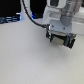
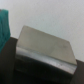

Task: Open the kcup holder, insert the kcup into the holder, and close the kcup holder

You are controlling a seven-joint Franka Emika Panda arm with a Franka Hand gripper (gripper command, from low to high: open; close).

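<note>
In the exterior view, toward the right and far part of the scene, the claw (image 1: 60,41) is hanging from the white arm (image 1: 59,17) just above a pale worktop (image 1: 25,60). Its dark body is showing green edging, but the blur is hiding the fingertips, so I cannot tell whether they are apart or together, or whether anything is sitting between them. A black cable (image 1: 29,16) is looping down from the top of the picture toward the arm's wrist. Along the far left edge a dark band with blue patches (image 1: 10,20) is running behind the worktop; what it is cannot be made out. The near and left stretches of the worktop are lying as plain pale surface, giving open room on those sides of the claw.

In the wrist view, the kcup holder (image 2: 42,52) is filling the middle of the picture as a boxy block with a grey, shiny top face and darker sides falling away beneath it. Its top edges are reading as fairly sharp lines against the white worktop (image 2: 55,15) beyond. A teal-green shape (image 2: 4,27) is standing at the picture's edge, beside the holder's corner; its identity is unclear. The claw's fingers are not showing here, and the kcup cannot be picked out in either view.
</note>
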